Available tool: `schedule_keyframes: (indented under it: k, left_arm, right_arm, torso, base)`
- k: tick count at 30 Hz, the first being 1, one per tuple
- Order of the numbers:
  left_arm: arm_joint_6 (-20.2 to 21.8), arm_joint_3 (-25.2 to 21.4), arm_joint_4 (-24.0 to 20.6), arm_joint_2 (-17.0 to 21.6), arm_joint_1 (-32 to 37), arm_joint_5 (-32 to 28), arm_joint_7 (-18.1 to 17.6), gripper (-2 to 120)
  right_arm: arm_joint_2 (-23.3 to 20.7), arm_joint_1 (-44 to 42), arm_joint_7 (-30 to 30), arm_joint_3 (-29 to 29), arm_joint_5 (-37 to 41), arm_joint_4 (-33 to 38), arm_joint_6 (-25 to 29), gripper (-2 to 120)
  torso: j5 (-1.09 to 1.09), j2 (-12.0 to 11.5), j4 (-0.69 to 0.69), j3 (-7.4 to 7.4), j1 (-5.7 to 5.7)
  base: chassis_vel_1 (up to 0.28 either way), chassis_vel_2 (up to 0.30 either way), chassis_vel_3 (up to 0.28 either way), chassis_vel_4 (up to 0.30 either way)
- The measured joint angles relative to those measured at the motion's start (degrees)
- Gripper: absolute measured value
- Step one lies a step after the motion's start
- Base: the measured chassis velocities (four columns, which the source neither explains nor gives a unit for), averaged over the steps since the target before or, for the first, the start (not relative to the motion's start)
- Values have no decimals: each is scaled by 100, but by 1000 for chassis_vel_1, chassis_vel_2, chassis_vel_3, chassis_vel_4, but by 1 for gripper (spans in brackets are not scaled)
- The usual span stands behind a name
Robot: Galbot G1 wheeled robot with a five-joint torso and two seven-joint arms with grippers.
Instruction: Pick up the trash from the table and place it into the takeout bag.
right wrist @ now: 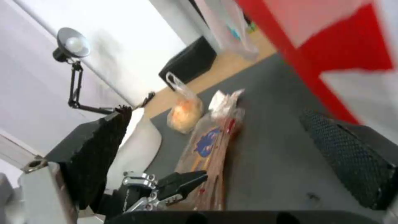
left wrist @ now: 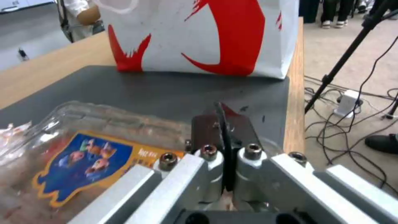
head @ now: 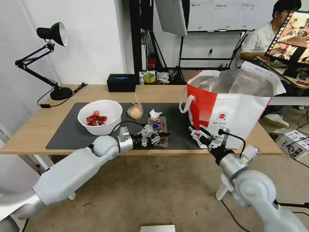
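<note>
Your left gripper (head: 163, 135) sat at the near end of the clear hinged plastic tray (head: 157, 126), its fingers pressed together on the tray's rim, as the left wrist view showed. The right wrist view showed your right gripper (head: 195, 133) with fingers spread wide, just beside the takeout bag (head: 225, 109). The tray's long axis ran from the left gripper toward the table's (head: 29, 129) far edge. Beyond the tray lay the tissue (head: 155, 113) and knotted bag (head: 135, 111); the bowl (head: 100, 116) stood leftward on the dark mat (head: 64, 132).
</note>
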Motion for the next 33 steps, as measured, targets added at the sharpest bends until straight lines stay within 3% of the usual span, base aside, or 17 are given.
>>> schedule_keyframes:
  k: [11,29,33]
  left_arm:
    - [-81,-208,102,190,192,57,29,0]
    - [-171,-346,-24,311,379,46,24,0]
    - [-172,-331,-52,316,394,42,23,0]
  right_arm:
    - [218,899,457,-555,495,-505,-336,100]
    - [542,2314,2119,-1277,1337,-1365,-1886,100]
    - [605,2462,2131,-1340,1415,-1530,-2027,100]
  torso:
    - [-1,0,1,0,0]
    - [0,0,0,0,0]
    - [0,0,1,0,0]
  base:
    - [0,0,0,0]
    - [0,0,0,0]
    - [0,0,0,0]
